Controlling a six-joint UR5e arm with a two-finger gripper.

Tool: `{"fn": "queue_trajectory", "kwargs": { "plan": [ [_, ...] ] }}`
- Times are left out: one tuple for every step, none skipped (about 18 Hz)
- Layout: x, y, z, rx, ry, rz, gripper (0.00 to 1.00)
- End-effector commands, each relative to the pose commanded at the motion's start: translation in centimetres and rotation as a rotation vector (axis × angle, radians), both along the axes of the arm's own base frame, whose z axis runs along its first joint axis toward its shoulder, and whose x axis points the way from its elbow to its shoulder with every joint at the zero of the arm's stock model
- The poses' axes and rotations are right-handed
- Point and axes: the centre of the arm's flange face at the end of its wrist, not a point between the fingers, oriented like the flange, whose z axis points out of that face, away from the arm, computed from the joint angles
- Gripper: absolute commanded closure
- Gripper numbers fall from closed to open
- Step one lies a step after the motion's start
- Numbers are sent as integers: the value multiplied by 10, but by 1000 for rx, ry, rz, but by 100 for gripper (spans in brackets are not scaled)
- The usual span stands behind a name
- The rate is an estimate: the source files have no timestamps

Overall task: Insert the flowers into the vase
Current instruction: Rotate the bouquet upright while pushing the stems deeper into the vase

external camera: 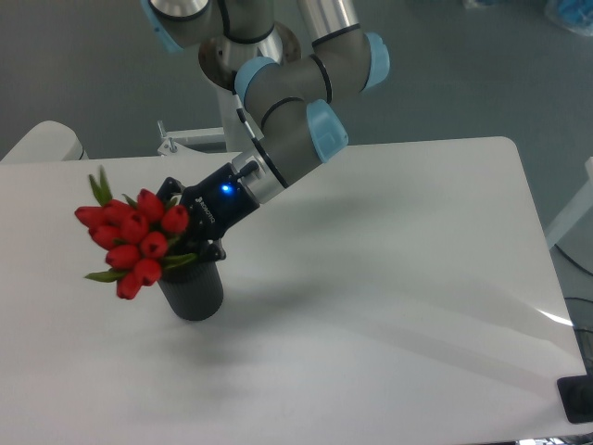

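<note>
While the pincer (188, 243) opens to let go of the flowers (132, 243), the bunch leans left of it, stems entering the vase (192, 289) just below.

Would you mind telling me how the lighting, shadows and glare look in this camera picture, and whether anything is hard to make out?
In the fixed camera view, light is soft and even; the vase casts a faint shadow rightward on the table. A thin bright glare streak sits near the table's right edge. The flowers are sharp, but the gripper and dark vase are similar in tone, though the fingers still stand out.
</note>
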Motion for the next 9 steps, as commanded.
{"fn": "queue_trajectory", "kwargs": {
  "plan": [
    [-2, -2, 0, 1, 1, 4, 27],
    [-1, -1, 1, -1, 4, 3, 26],
    [-2, -2, 0, -3, 6, 5, 26],
    [-2, -2, 0, -3, 6, 5, 25],
    [-2, -2, 0, -2, 7, 4, 25],
    [-3, -2, 0, -1, 8, 6, 24],
    [-3, -2, 1, 1, 11, 5, 24],
    [-2, -2, 0, 0, 10, 5, 24],
    [-2, -2, 0, 2, 13, 4, 24]
  ]
}}
